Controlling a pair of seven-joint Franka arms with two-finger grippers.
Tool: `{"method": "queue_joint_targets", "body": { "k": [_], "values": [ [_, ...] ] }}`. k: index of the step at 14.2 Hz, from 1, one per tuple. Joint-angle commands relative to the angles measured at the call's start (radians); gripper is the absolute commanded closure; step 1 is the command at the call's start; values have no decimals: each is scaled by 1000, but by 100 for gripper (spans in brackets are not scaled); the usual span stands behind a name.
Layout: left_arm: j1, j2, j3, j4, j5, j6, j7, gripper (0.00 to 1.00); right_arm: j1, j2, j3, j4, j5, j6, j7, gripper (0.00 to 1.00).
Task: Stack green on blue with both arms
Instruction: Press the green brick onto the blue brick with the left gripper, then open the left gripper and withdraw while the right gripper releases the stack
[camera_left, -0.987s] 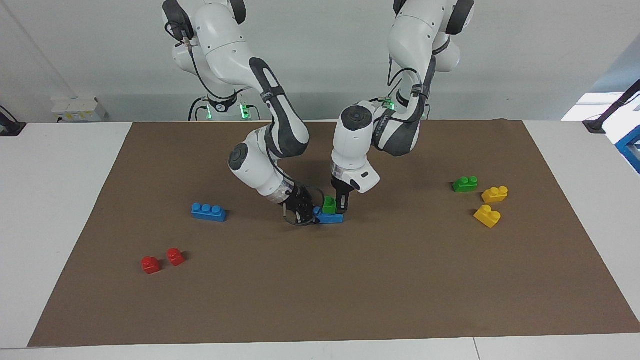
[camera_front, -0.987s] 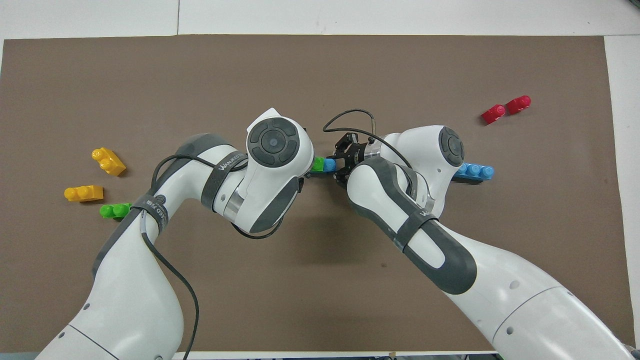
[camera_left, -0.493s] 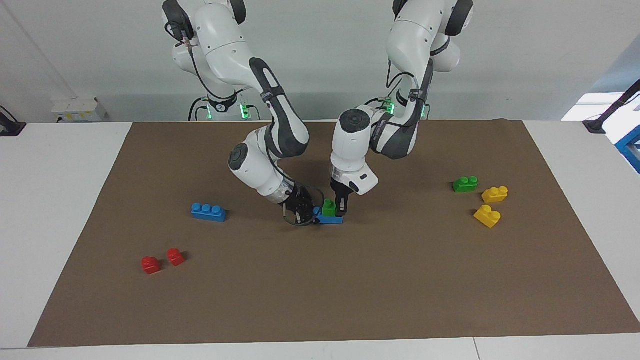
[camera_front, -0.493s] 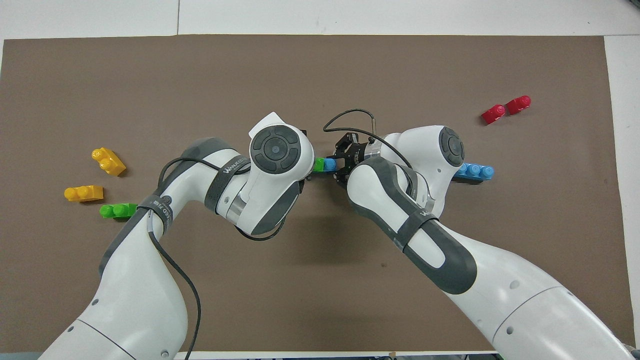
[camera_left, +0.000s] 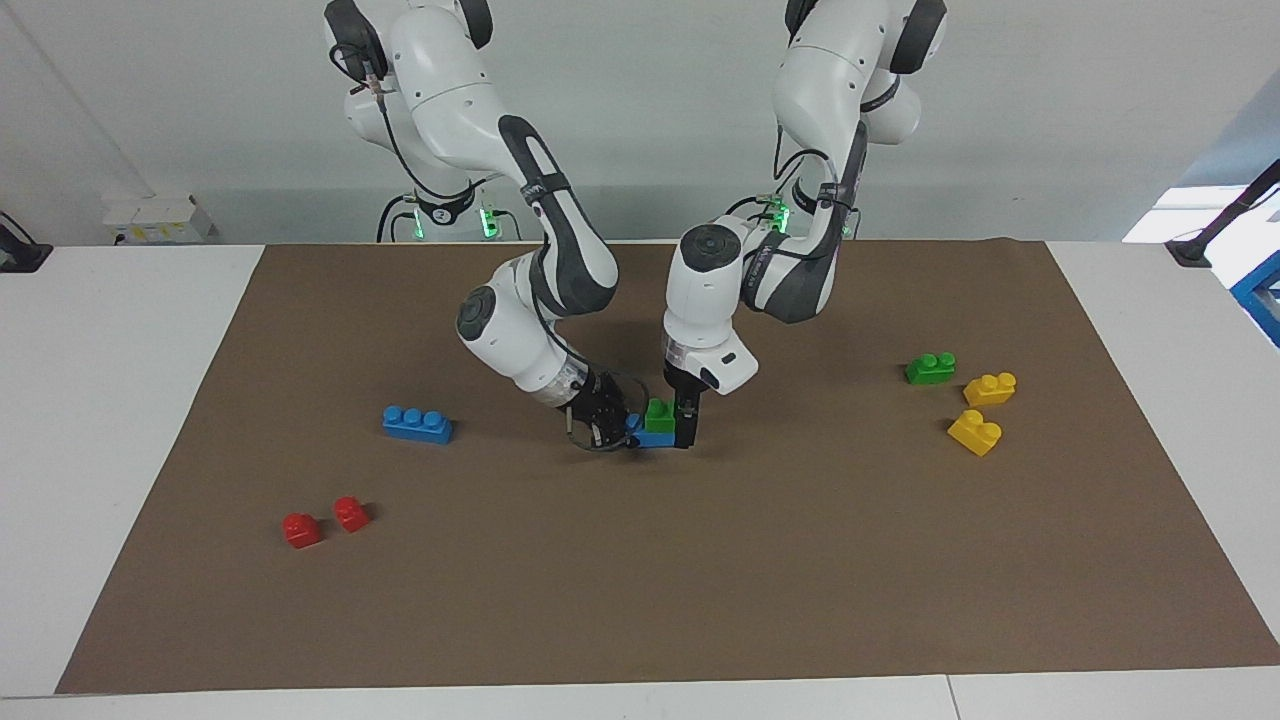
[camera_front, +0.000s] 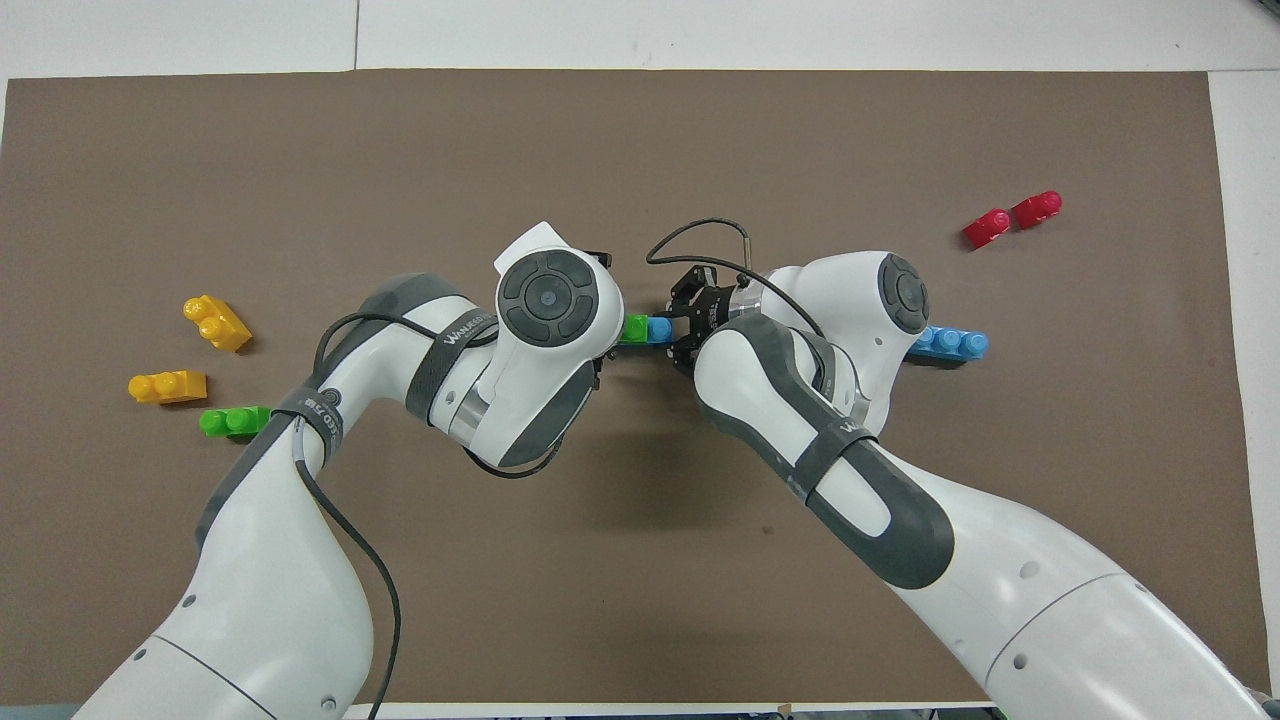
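Observation:
A green two-stud brick (camera_left: 658, 413) sits on one end of a blue three-stud brick (camera_left: 650, 438) at the middle of the brown mat. My left gripper (camera_left: 672, 426) comes straight down and has let go of the green brick; one finger (camera_left: 686, 425) reaches down beside the blue brick. My right gripper (camera_left: 610, 428) comes in low and tilted and is shut on the blue brick's other end. In the overhead view the green brick (camera_front: 632, 328) and blue brick (camera_front: 659, 328) show between the two wrists; the right gripper (camera_front: 682, 325) shows, the left one is hidden under its wrist.
A second blue brick (camera_left: 417, 423) and two red bricks (camera_left: 301, 529) lie toward the right arm's end. A second green brick (camera_left: 930, 368) and two yellow bricks (camera_left: 990, 388) lie toward the left arm's end. The mat (camera_left: 700, 580) lies on a white table.
My left gripper has come down with the green brick, which now sits lower, on the blue brick. The right gripper has kept its hold and place.

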Motion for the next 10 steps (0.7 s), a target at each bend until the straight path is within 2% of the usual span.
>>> {"method": "queue_joint_targets", "body": {
  "k": [1, 2, 8, 10],
  "values": [
    [40, -99, 5, -23, 20, -90, 110, 0, -1, -18, 2, -38, 33, 20, -44, 12],
    [53, -128, 5, -25, 18, -112, 180, 0, -1, -18, 2, -36, 33, 20, -42, 0],
    [215, -188, 5, -19, 4, -172, 567, 0, -13, -28, 2, -26, 31, -5, -38, 0],
    [287, -217, 5, -19, 4, -201, 679, 0, -45, -48, -7, -19, 14, -57, -42, 0]
  ]
}}
